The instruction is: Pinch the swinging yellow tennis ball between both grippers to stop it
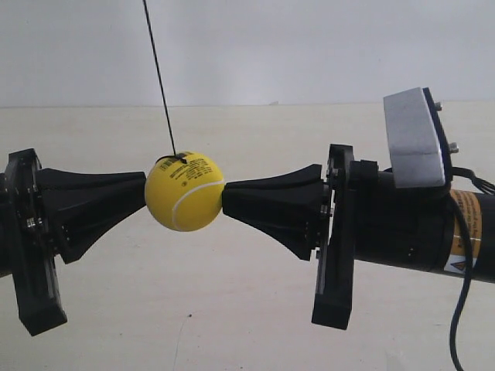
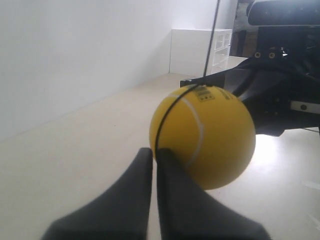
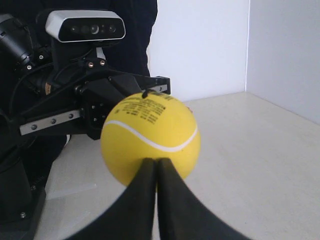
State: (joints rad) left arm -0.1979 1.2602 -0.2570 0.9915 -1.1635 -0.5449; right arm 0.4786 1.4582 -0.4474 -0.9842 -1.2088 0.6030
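yellow tennis ball (image 1: 184, 192) hangs on its black string (image 1: 158, 77), nipped between left gripper (image 2: 154, 155) and right gripper (image 3: 157, 162), each with fingers pressed together, so press evenly through the centre or it likely squirts out.

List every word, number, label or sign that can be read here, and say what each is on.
Nothing is legible.
On the yellow tennis ball: black print, too blurred to read.
On the orange label of the arm at the exterior view's right: text blurred; a warning triangle at its lower end.
On the white strip beyond the ball in the left wrist view: blurred.
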